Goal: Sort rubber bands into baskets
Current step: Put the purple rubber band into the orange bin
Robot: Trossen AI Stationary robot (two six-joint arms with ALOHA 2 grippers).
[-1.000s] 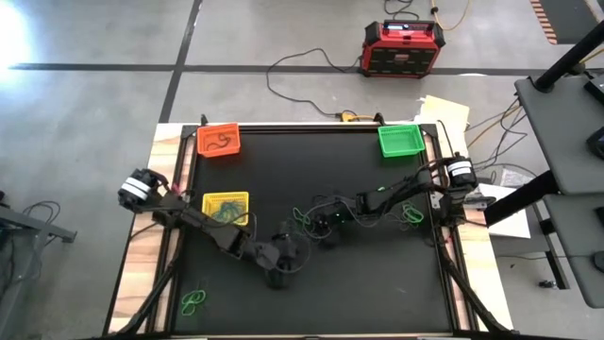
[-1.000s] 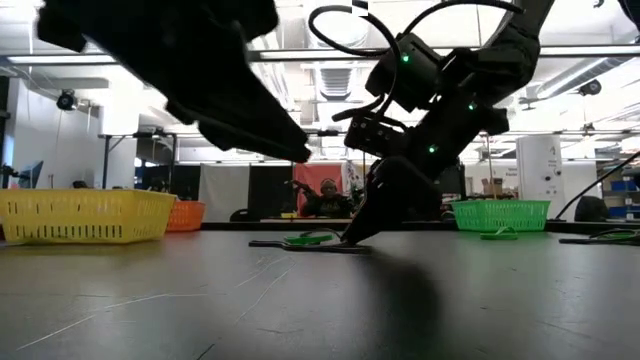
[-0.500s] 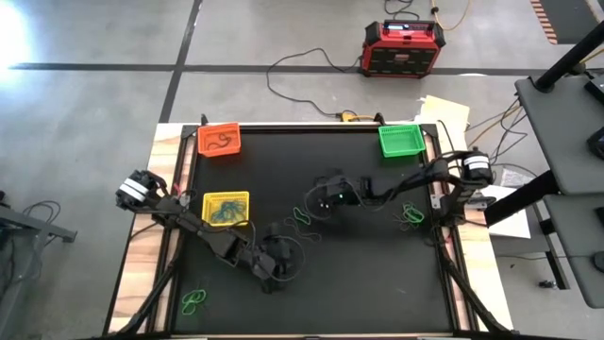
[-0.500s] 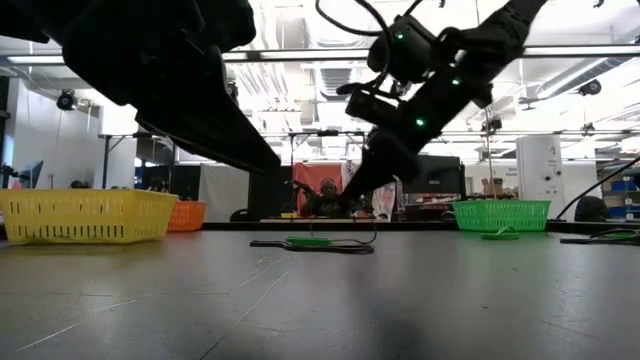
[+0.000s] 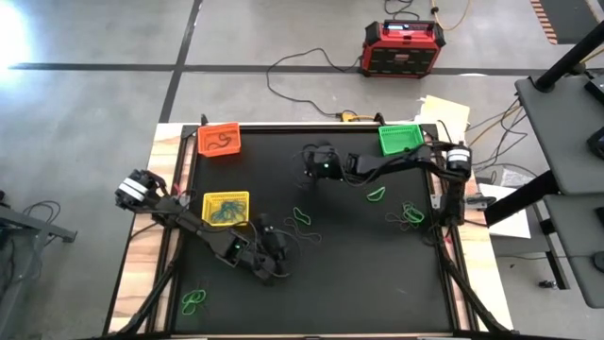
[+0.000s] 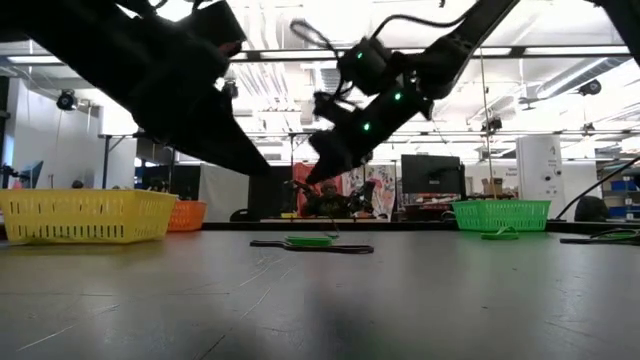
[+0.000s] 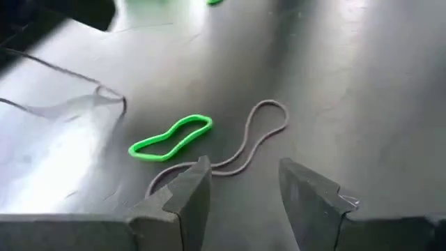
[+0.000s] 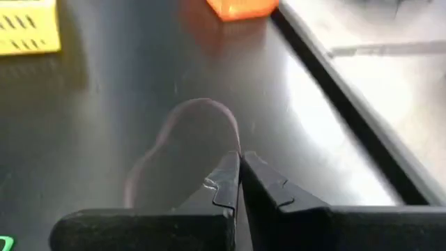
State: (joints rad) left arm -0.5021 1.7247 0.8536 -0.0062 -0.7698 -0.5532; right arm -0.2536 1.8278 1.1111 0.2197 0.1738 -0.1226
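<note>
Swung from mat centre toward 12 o'clock, right gripper (image 5: 317, 162); orange basket (image 5: 219, 140) at 10 and yellow basket (image 5: 226, 208) at 9 already hold bands, green bands (image 5: 408, 215) loose at 3. Low view: lifted clear. Left wrist: left gripper (image 7: 244, 187) part-open over brown band (image 7: 263, 129). Right wrist: pinched on dark band (image 8: 202, 132) (blurred). Most sorting left.

In the right wrist view a dark rubber band (image 8: 188, 150) hanging from the right hand (image 8: 239, 183) is smeared to a faint blurred loop, so its exact colour cannot be told. From above, the contents of the yellow basket (image 5: 226, 208) merge into a dark and green tangle too small to count. In the low view the orange basket (image 6: 186, 214) is mostly hidden behind the yellow one. The left wrist view cuts off a green band (image 7: 217, 2) at its edge.
</note>
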